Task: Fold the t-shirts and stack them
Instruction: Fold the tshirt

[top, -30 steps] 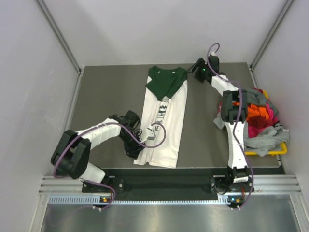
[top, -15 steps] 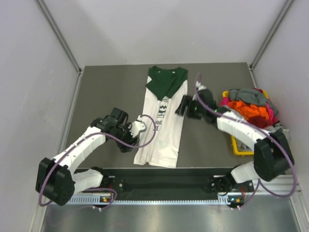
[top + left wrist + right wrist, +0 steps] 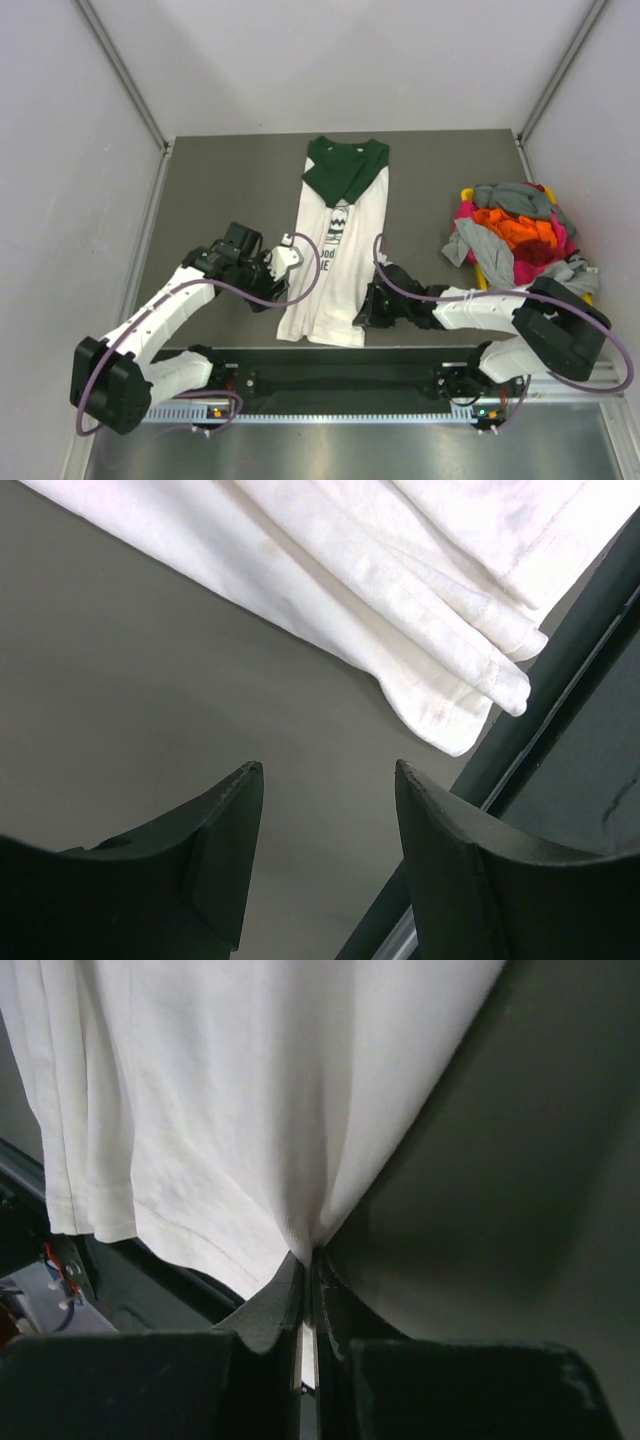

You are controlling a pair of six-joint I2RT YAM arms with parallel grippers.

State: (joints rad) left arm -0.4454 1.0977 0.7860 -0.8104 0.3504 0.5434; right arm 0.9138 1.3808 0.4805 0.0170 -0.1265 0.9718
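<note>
Two grippers work at the near hem of the white t-shirt (image 3: 340,250); right gripper (image 3: 310,1255) jaws pressed together on a pinch of cloth at the hem's right edge; left gripper (image 3: 325,770) jaws apart, empty, over bare table (image 3: 220,190) just beside the left hem corner. The shirt lies mid-table as a long strip, green collar at the far end; other t-shirts (image 3: 510,235) are heaped in the yellow bin (image 3: 466,193) on the right

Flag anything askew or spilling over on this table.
The pile of t-shirts overflows the yellow bin: a grey one hangs over its side toward the table. The white t-shirt lies as a long strip, slanted, its hem corner pinched in the shut right gripper.
</note>
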